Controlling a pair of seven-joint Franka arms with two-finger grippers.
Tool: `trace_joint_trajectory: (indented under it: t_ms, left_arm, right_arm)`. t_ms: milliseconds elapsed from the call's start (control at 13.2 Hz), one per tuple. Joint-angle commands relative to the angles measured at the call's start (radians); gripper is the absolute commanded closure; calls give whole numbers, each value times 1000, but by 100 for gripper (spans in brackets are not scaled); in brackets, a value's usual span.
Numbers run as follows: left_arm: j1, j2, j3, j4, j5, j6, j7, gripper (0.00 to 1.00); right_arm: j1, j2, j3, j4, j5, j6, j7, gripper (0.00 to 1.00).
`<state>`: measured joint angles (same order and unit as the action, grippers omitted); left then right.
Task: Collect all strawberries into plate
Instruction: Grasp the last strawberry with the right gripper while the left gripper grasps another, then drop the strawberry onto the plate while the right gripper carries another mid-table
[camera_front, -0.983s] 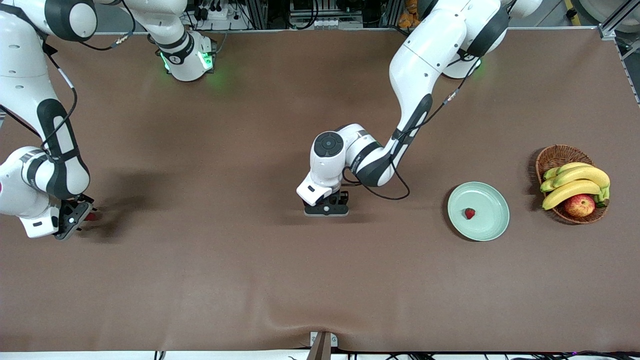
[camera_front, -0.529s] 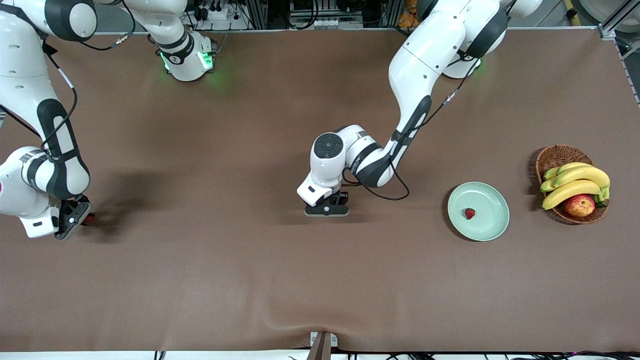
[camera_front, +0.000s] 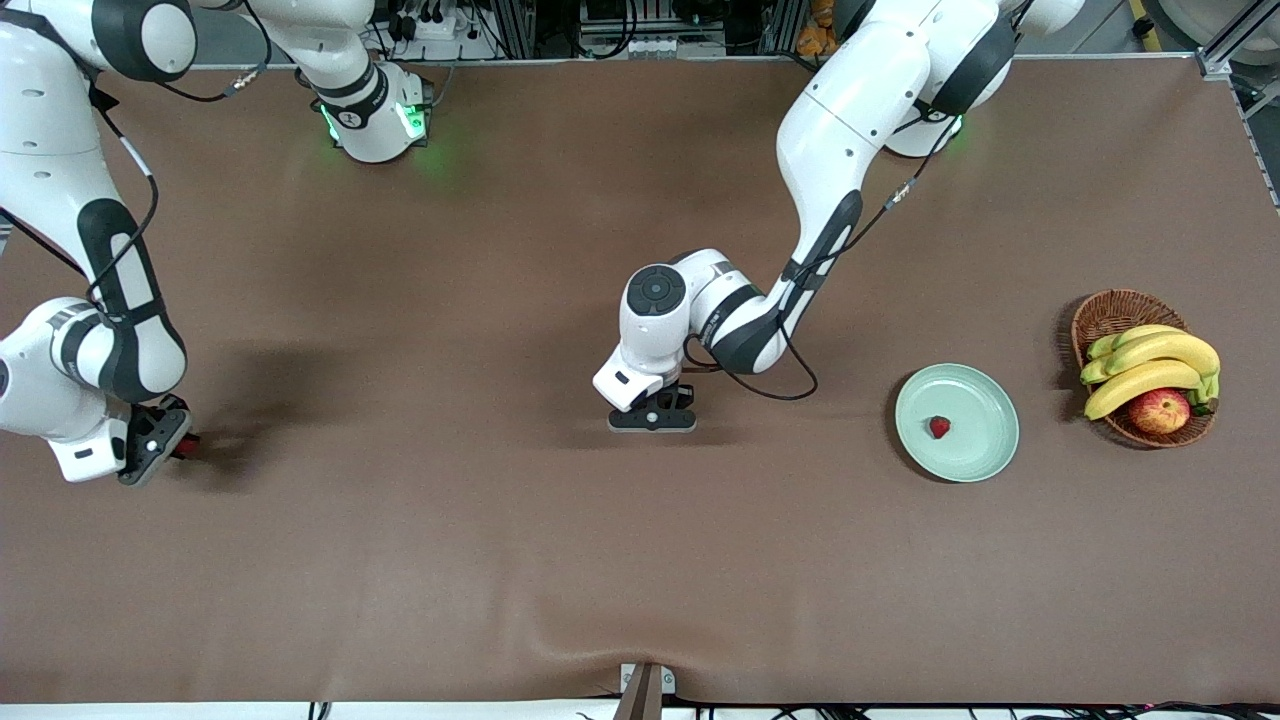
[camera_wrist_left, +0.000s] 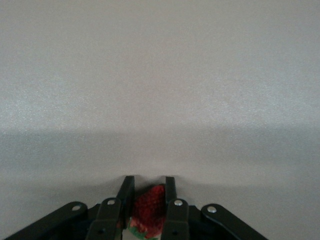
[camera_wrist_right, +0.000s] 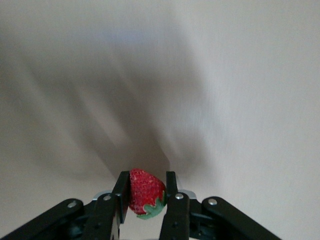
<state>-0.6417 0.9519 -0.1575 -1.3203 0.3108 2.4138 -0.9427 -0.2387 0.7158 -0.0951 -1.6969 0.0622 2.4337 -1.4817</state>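
Observation:
My left gripper (camera_front: 651, 418) is low over the middle of the table, shut on a red strawberry (camera_wrist_left: 149, 204) that shows only in the left wrist view. My right gripper (camera_front: 165, 443) is low at the right arm's end of the table, shut on a second strawberry (camera_wrist_right: 145, 192) with a green cap; a bit of its red shows in the front view (camera_front: 187, 447). A third strawberry (camera_front: 939, 427) lies in the pale mint-green plate (camera_front: 985, 445), which stands toward the left arm's end of the table.
A brown wicker basket (camera_front: 1108, 312) with bananas (camera_front: 1150, 364) and a red-yellow apple (camera_front: 1159, 410) stands beside the plate at the left arm's end. A clamp (camera_front: 645, 690) sits at the table's front edge.
My right gripper has shifted slightly with its strawberry. The left gripper has barely moved. The plate and its strawberry are unchanged.

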Motion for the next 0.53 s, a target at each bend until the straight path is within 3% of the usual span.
trace_joint_trajectory:
  t_ms: [0, 227, 454]
  left_arm:
    - [5, 4, 3, 18, 28, 5, -4, 100]
    - [45, -37, 3, 10, 24, -8, -5, 100]
    - [106, -128, -4, -16, 24, -109, 5, 100]
  right_arm:
    - [-5, -18, 86, -12, 37, 48, -45, 100]
    - [18, -24, 175, -14, 37, 48, 134, 100]
    - [110, -24, 176, -23, 36, 47, 332, 100]
